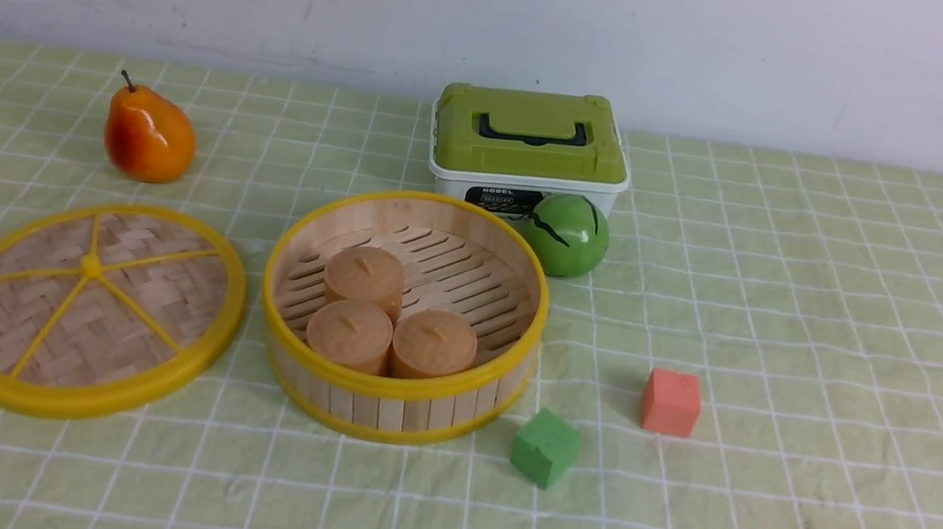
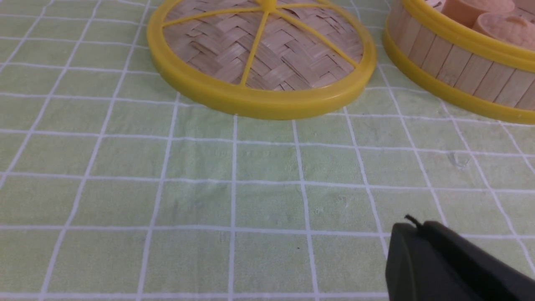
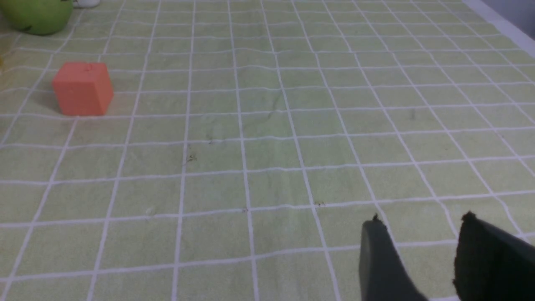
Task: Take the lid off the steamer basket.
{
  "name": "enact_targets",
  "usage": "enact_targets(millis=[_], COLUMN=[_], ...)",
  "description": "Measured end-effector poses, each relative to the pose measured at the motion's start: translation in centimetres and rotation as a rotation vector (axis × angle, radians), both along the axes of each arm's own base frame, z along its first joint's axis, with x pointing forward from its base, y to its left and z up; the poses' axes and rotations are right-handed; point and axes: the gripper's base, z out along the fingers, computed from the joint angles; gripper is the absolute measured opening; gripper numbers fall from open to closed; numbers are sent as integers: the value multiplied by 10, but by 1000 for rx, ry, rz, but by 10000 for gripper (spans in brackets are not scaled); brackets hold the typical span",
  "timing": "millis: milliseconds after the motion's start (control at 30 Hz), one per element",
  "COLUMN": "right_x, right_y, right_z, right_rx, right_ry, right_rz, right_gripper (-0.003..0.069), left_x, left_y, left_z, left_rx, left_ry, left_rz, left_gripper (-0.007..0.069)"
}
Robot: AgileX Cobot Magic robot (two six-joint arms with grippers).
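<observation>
I'm seeing the lid (image 1: 92, 308) lying flat left of the steamer basket (image 1: 391, 387) | left gripper (image 2: 411, 234) sitting closed, empty | right gripper (image 3: 422, 234) standing apart, empty.

Even, soft, bright light across all three views; you get no glare or blown-out patches. Shadows are faint and short: a pale one under the red cube (image 1: 671, 402), to its left, and a thin one beneath the lid (image 1: 93, 308) rim. Front view is sharp throughout. In the left wrist view the dark gripper (image 2: 411, 228) at the frame edge is soft. Right wrist view looks slightly hazy; its gripper (image 3: 420, 221) fingertips are blurred, the far cloth (image 3: 267, 125) softer.
</observation>
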Motion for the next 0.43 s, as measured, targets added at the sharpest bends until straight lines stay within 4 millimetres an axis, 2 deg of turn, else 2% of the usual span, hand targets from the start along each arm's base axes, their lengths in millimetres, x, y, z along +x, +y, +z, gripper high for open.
enact_targets(millis=[433], right_x=[0], right_y=[0], right_z=[0], right_rx=[0], right_ry=[0], right_rz=[0], right_gripper=[241], left_x=[0], left_y=[0], left_z=[0], left_rx=[0], left_ry=[0], left_rz=[0], left_gripper=[8])
